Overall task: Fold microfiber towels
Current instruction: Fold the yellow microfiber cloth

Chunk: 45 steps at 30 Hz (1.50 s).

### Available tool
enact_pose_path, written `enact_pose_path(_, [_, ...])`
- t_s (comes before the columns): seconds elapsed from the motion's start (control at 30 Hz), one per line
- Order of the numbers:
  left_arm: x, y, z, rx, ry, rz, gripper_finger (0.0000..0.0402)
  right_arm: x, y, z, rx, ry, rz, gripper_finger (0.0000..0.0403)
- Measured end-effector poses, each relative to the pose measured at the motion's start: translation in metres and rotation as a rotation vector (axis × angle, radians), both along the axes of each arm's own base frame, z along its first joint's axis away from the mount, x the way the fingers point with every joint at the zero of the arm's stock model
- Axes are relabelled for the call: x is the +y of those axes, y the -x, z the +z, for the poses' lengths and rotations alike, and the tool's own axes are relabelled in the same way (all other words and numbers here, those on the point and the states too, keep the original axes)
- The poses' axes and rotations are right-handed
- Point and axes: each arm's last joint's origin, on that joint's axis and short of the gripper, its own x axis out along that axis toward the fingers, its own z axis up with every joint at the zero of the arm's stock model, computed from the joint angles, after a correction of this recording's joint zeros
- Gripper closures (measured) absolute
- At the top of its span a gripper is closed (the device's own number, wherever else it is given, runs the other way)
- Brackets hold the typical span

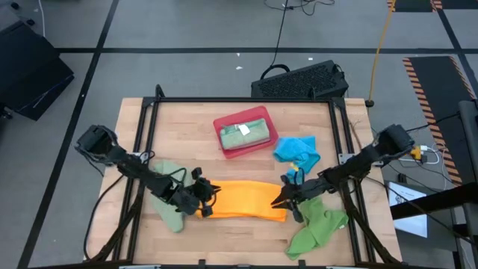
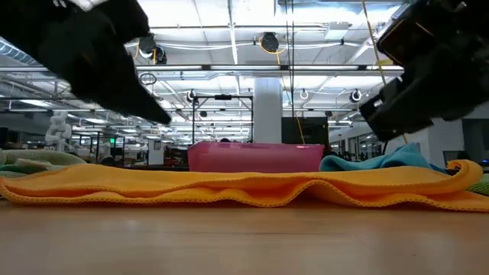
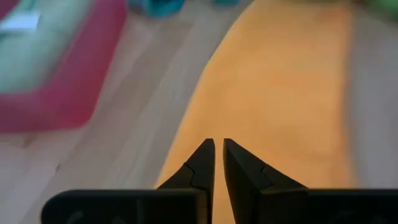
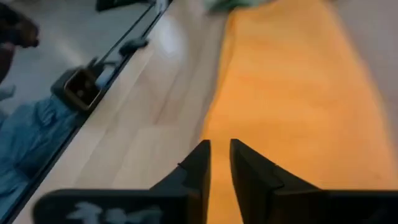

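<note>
risk first: orange towel (image 1: pixel 243 200) looks already halved into a long strip, so a lopsided lift at the two short ends could skew the next fold or drag the strip toward the front edge of table (image 1: pixel 187 127); likely cause = uneven bite, one end pinched through both layers, other end only the top one. second worry: near-shut tips could snag the rippled hem seen in low view and pull the layers apart. left gripper (image 1: pixel 208 192) at the strip's left end, fingers (image 3: pixel 202 165) nearly together just above the cloth, nothing visibly between them, so prob. clenched on air. right gripper (image 1: pixel 284 199) at the right end, fingers (image 4: pixel 196 168) a narrow slit apart over the orange; can't tell from wrist view whether any fabric is caught. look of the towel: soft, matte, bright orange, lying flat near the front middle of table, wavy along the near edge with a stitched border. other cloths: sage green one (image 1: pixel 168 202) under left arm, bright green heap (image 1: pixel 317 228) front right, bright blue crumple (image 1: pixel 297 152) beside red tray (image 1: pixel 224 142), tray holding a folded green cloth (image 1: pixel 250 133).
</note>
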Motion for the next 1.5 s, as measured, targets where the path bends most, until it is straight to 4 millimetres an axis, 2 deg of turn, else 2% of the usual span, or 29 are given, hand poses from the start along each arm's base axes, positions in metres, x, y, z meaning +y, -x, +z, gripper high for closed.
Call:
enact_pose_path(0.17, [0.008, -0.009, -0.026, 0.102, 0.049, 0.005, 0.0364, 0.006, -0.004, -0.021, 0.124, -0.045, 0.090, 0.0399])
enact_pose_path(0.3, [0.011, -0.011, -0.046, 0.176, 0.087, 0.015, 0.0364, 0.006, -0.002, -0.033, 0.218, -0.076, 0.091, 0.0395])
enact_pose_path(0.5, [0.012, -0.014, -0.057, 0.202, 0.083, 0.029, 0.0364, 0.008, -0.001, -0.037, 0.253, -0.099, 0.175, 0.0402])
enact_pose_path(0.63, [0.013, -0.013, -0.050, 0.210, 0.082, -0.020, 0.0364, 0.009, 0.000, -0.035, 0.258, -0.106, 0.214, 0.0402])
enact_pose_path(0.77, [0.013, -0.004, -0.030, 0.247, 0.113, -0.127, 0.0364, 0.009, 0.002, -0.029, 0.254, -0.104, 0.238, 0.0402])
enact_pose_path(0.9, [0.019, 0.006, -0.002, 0.226, 0.104, -0.111, 0.0364, 0.003, 0.003, -0.019, 0.237, -0.082, 0.216, 0.0402])
enact_pose_path(1.03, [0.033, 0.021, 0.011, 0.307, 0.124, -0.084, 0.0361, -0.007, 0.006, -0.014, 0.272, -0.017, 0.159, 0.0403])
enact_pose_path(1.1, [0.041, 0.026, 0.014, 0.356, 0.147, -0.053, 0.0346, -0.012, 0.006, -0.010, 0.262, 0.012, 0.135, 0.0403])
enact_pose_path(1.2, [0.052, 0.029, 0.012, 0.433, 0.203, -0.032, 0.0301, -0.018, 0.005, -0.004, 0.217, 0.053, 0.117, 0.0403])
enact_pose_path(1.37, [0.061, 0.024, 0.010, 0.472, 0.284, -0.108, 0.0216, -0.024, 0.002, 0.003, 0.149, 0.096, 0.111, 0.0403])
enact_pose_path(1.5, [0.065, 0.022, 0.012, 0.464, 0.288, -0.137, 0.0175, -0.025, 0.002, 0.004, 0.135, 0.111, 0.121, 0.0403])
